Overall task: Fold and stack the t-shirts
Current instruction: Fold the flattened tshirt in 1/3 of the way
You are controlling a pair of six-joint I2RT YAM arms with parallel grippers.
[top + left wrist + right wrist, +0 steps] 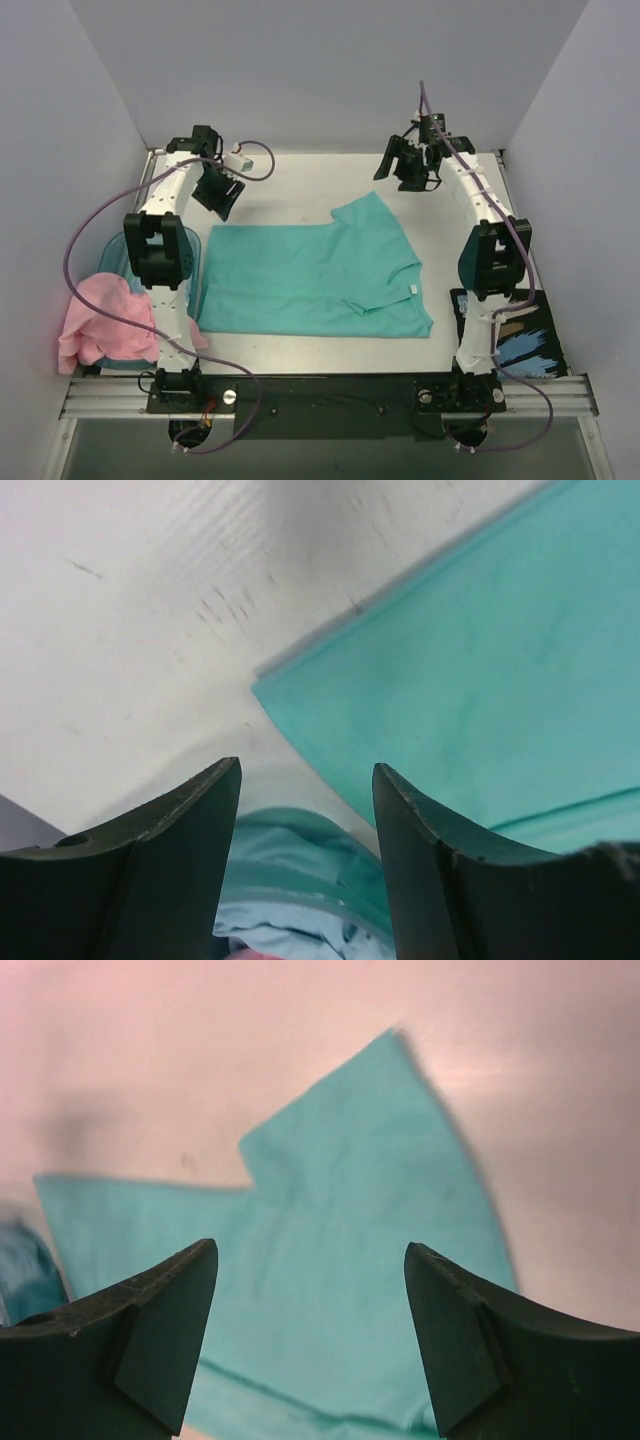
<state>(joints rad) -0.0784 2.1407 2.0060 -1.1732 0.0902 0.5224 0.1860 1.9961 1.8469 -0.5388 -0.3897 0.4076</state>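
The teal-green t-shirt (pixel 315 275) lies spread flat in the middle of the white table, one sleeve pointing to the far side and a small white tag (pixel 411 289) near its right edge. A pale pink t-shirt (pixel 100 320) is bunched up at the left, hanging over the tub. My left gripper (pixel 218 190) hovers open above the shirt's far left corner (pixel 480 680), holding nothing (pixel 305 780). Open as well, my right gripper (pixel 410 165) hangs high beyond the far sleeve (pixel 350 1210), nothing between its fingers (pixel 310 1260).
A translucent blue tub (pixel 120 250) stands at the table's left edge, its rim (pixel 300 850) showing below the left fingers. A black pad with pale blue marks (pixel 510 335) lies near the right arm's base. Grey walls close in three sides.
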